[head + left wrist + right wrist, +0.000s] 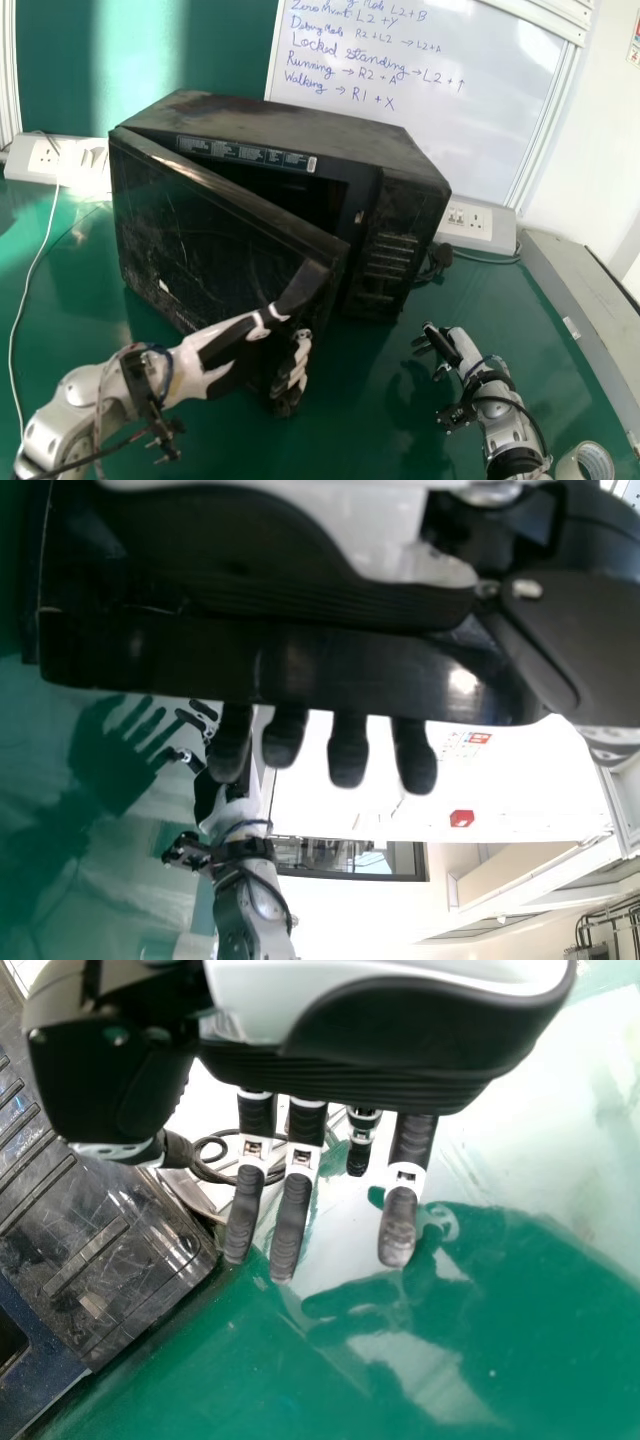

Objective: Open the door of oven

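The black oven (pixel 400 200) stands on the table with its door (pixel 200 230) partly open, swung out from the left side. At the door's lower free edge is my left hand (pixel 235 350), its fingers curled round the edge. In the left wrist view the door edge (pixel 290 670) crosses in front of the left hand (pixel 260 540), hiding the middle of its fingers; fingertips show past it. My right hand (pixel 445 347) is over the table, right of the oven and apart from it. In the right wrist view the right hand (pixel 400 1035) has extended fingers, holding nothing, with the oven body (pixel 90 1220) beside it.
Behind the oven are a whiteboard (pixel 400 90) and socket strips (pixel 465 220). A white cable (pixel 40 250) runs along the table's left side. A tape roll (pixel 585 462) lies near the front right, and a grey trunking (pixel 590 300) borders the right side.
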### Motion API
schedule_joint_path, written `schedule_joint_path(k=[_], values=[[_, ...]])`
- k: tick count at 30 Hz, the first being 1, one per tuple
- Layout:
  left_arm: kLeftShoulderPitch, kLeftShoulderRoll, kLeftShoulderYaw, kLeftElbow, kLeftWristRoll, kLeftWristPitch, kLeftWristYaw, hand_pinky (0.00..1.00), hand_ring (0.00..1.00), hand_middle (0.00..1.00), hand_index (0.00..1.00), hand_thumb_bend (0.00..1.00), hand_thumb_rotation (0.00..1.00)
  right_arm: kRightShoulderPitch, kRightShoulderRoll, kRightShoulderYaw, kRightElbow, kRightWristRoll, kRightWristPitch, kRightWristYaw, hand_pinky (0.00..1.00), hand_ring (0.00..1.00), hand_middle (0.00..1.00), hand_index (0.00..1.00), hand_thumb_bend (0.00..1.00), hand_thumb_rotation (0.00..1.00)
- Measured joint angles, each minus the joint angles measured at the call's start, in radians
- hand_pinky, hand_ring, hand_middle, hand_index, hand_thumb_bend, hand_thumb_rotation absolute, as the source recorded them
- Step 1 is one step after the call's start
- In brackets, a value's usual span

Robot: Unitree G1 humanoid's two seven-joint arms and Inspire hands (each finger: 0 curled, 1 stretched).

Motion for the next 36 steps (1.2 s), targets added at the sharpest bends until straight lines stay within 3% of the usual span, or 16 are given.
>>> schedule_joint_path(k=[6,14,21,28,33,36], values=[[0.033,0.027,0.035,-0.087,-0.047,0.097,0.027,0.0,0.02,0.07,0.08,0.76,0.68,-0.002,0.0,-0.002,0.0,0.002,0.001,0.009,0.32,0.38,0.48,0.5,0.5,0.16],[0.067,0.056,0.079,-0.124,-0.085,0.135,0.029,0.0,0.01,0.05,0.06,0.77,0.72,-0.002,-0.001,-0.004,0.001,0.003,0.003,0.013,0.32,0.38,0.46,0.5,0.49,0.17],[0.102,0.087,0.098,-0.162,-0.12,0.152,0.029,0.0,0.0,0.05,0.05,0.9,0.7,-0.002,-0.001,-0.006,0.006,0.003,0.003,0.013,0.3,0.36,0.46,0.5,0.49,0.17],[0.122,0.119,0.127,-0.196,-0.184,0.214,0.03,0.0,0.0,0.04,0.05,0.85,0.62,-0.002,-0.003,-0.005,0.007,0.002,0.003,0.009,0.29,0.35,0.45,0.5,0.5,0.16],[0.125,0.158,0.14,-0.207,-0.219,0.237,0.024,0.0,0.0,0.03,0.04,0.84,0.66,-0.002,-0.002,-0.013,0.009,0.005,0.004,0.008,0.28,0.35,0.45,0.5,0.5,0.16],[0.131,0.178,0.15,-0.21,-0.246,0.245,0.021,0.0,0.0,0.03,0.04,0.79,0.63,-0.002,-0.002,-0.019,0.01,0.007,0.004,0.008,0.28,0.35,0.45,0.5,0.5,0.16]])
